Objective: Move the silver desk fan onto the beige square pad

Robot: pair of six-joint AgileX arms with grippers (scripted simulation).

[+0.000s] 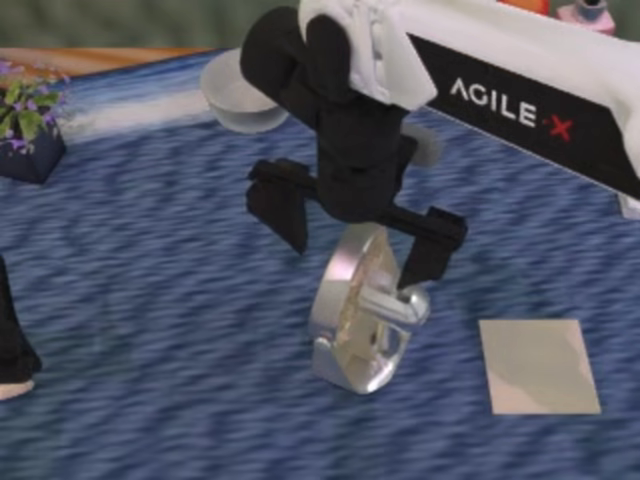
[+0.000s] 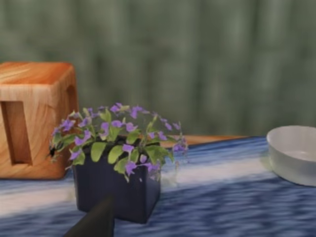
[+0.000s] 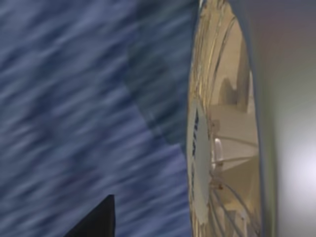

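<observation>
The silver desk fan stands upright on the blue cloth near the middle of the table, its mesh grille edge-on to the top view. My right gripper hangs open just above it, its black fingers spread to either side of the ring housing. In the right wrist view the golden grille fills one side, with one fingertip apart from it. The beige square pad lies flat and bare to the right of the fan. My left arm is parked at the left edge.
A pale round bowl sits at the back, behind the right arm. A dark pot of purple flowers stands back left, and the left wrist view shows a wooden box beside it.
</observation>
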